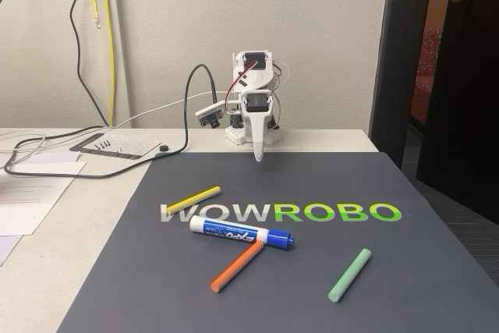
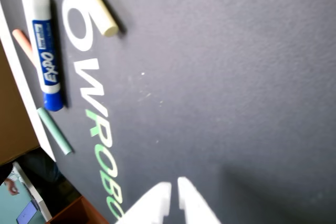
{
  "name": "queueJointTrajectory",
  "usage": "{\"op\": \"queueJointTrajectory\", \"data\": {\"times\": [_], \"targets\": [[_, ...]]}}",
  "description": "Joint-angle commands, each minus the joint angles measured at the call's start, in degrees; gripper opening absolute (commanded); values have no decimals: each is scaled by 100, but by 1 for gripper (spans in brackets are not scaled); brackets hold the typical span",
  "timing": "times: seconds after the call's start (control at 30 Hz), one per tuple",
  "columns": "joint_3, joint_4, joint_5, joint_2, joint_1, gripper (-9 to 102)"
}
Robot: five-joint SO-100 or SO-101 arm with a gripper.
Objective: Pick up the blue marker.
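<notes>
The blue marker point(image 1: 241, 233) lies flat on the dark mat point(image 1: 405, 271), white barrel to the left and blue cap to the right in the fixed view, just below the WOWROBO lettering. In the wrist view the blue marker point(image 2: 45, 50) sits at the upper left, cap pointing down. My white gripper point(image 1: 259, 155) hangs at the mat's far edge, tips down, well behind the marker. The gripper point(image 2: 173, 186) enters the wrist view from the bottom, its fingertips nearly together with nothing between them.
A yellow stick point(image 1: 193, 199) lies left of the marker, an orange stick point(image 1: 237, 266) touches its cap end from below, and a green stick point(image 1: 349, 274) lies to the right. Cables point(image 1: 93, 146) and papers point(image 1: 31, 193) cover the table's left side. A dark door point(image 1: 460, 76) stands at right.
</notes>
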Motion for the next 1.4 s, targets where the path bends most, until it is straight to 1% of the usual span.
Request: {"op": "queueJointTrajectory", "data": {"times": [0.0, 0.3, 0.47, 0.63, 0.8, 0.9, 1.13, 1.37], "targets": [[-475, 211, -18, 264, 44, 0], [-1116, 817, -123, 316, 123, 0], [-1538, 1046, 167, 299, 26, 0], [-2021, 1011, 316, -79, 26, 0], [-2241, 545, 422, -255, 53, 0], [-2681, 492, 404, -826, 123, 0], [-3999, 677, 316, -2241, 281, 0], [-5414, 1072, 264, -3604, 527, 0]]}}
